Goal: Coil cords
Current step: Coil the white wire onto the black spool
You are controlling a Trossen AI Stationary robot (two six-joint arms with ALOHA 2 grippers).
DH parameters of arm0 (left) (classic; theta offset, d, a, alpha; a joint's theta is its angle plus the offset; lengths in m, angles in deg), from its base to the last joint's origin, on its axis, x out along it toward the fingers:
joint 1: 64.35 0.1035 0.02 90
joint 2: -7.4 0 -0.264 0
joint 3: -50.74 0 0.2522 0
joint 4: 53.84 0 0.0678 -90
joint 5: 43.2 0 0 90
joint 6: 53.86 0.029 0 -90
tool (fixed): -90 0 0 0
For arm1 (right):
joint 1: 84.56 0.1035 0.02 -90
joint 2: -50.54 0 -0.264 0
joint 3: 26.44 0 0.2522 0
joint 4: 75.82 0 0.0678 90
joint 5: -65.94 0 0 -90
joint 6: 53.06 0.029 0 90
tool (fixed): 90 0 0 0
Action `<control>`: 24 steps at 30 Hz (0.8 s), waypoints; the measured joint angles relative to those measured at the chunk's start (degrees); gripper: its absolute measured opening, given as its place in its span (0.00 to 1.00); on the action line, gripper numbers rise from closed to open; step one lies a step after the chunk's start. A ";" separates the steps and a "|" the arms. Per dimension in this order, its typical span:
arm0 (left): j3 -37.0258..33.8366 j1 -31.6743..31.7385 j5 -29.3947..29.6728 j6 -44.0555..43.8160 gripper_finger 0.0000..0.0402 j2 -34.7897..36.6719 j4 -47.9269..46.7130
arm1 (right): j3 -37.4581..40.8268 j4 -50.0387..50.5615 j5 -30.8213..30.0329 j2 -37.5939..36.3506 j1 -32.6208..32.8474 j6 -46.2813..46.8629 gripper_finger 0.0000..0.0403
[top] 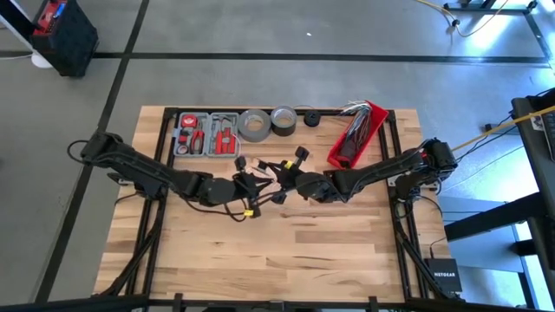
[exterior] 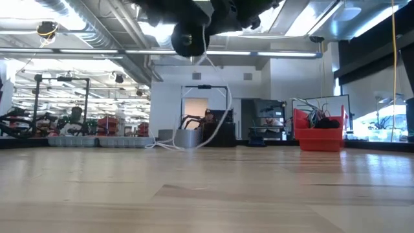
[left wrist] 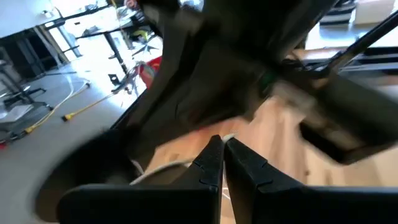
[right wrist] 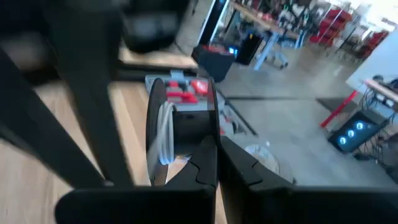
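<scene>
high view has both grippers meeting mid-table, left gripper (top: 245,187) pinched on the white cord (exterior: 223,97), right gripper (top: 305,185) clamped on its black puck (exterior: 189,39), so i'd wind slowly, keeping loops even.

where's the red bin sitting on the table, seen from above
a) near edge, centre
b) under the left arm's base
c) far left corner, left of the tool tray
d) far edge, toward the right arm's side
d: in the high view the red bin sits at the table's far edge on the right arm's side, right of the tape rolls.
</scene>
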 joint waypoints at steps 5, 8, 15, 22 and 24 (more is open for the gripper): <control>0.02 1.87 0.23 -0.36 0.02 -2.39 0.15 | 0.07 -2.06 -0.02 -0.93 0.02 -1.97 0.01; 0.02 2.80 0.11 -0.36 0.02 -3.55 -0.01 | 0.07 -3.28 1.09 -3.07 0.02 -2.14 0.01; 0.26 4.81 0.23 -0.75 0.02 -6.33 1.29 | 0.24 -3.08 4.51 -7.25 0.43 -2.63 0.01; 0.13 6.34 -1.34 0.48 0.02 -8.81 1.45 | 0.24 -3.91 4.52 -11.29 1.20 -4.91 0.01; -0.13 6.69 -3.04 0.29 0.02 -9.84 0.83 | -0.15 -5.77 4.82 -12.64 1.20 -4.82 0.01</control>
